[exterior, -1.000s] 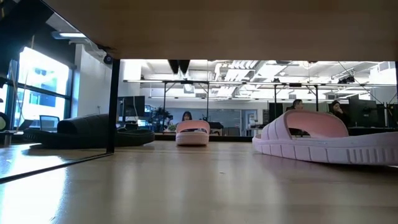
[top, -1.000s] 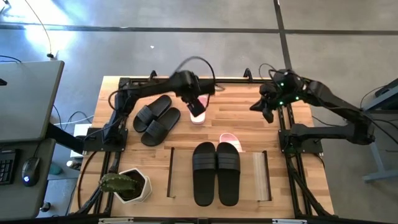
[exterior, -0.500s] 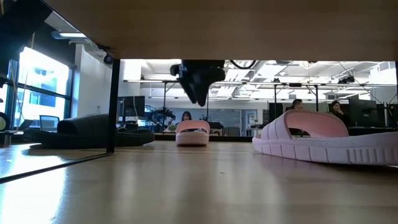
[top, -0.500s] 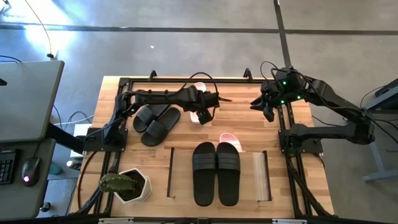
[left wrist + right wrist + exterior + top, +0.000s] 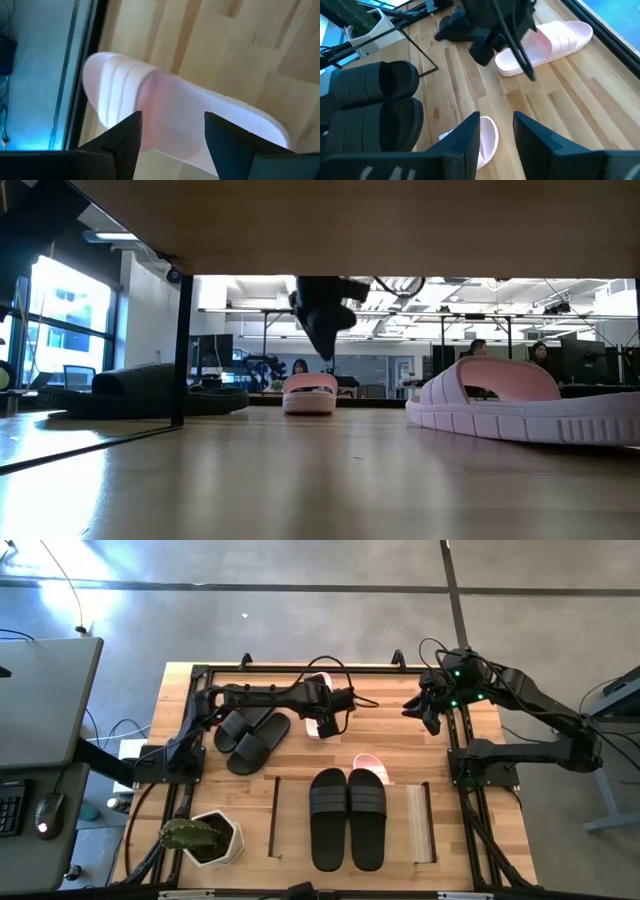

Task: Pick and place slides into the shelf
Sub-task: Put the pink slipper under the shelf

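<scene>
Pink slide (image 5: 318, 725) lies at twelve o'clock on the bench (image 5: 400, 745), the left claw (image 5: 170, 140) hanging right over it, fingers half open over the footbed beside the strap, gripping nothing. Its mate (image 5: 368, 766) sits by the shelf (image 5: 420, 825). Risk here: closing off-centre could skid the slide away. Right claw (image 5: 496, 132) waits at two o'clock, open and empty.

second pink slide (image 5: 368, 766) half under shelf (image 5: 418, 823) | heel hidden
</scene>
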{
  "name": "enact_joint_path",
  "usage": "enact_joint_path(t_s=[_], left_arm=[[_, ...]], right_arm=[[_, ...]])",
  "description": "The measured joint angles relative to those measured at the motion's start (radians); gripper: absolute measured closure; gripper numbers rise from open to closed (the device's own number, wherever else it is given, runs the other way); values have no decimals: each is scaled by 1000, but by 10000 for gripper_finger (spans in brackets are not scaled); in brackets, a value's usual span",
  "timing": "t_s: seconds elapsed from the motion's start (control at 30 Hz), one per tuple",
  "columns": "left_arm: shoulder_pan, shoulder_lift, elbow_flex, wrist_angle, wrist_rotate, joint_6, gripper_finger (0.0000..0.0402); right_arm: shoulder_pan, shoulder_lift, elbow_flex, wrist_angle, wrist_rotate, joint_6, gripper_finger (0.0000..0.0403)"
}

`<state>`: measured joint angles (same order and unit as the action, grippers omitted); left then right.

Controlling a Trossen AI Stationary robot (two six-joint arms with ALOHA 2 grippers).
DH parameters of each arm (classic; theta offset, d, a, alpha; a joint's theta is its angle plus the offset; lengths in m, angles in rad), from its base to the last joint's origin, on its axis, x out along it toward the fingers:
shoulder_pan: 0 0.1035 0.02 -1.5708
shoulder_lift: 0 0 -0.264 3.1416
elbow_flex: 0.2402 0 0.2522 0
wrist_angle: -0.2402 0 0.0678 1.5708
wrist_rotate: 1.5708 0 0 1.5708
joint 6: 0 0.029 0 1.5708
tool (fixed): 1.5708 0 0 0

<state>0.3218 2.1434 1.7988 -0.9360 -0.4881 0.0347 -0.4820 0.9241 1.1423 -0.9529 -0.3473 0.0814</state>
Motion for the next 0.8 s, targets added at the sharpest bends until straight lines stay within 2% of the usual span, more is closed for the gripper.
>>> enact_joint_path(t_s=[0.43,0.8], left_arm=[[26,67,-2,4,-85,40,204],[95,67,-2,12,-43,36,204]], right_arm=[[0,0,0,8,8,64,295],[0,0,-1,11,15,79,295]])
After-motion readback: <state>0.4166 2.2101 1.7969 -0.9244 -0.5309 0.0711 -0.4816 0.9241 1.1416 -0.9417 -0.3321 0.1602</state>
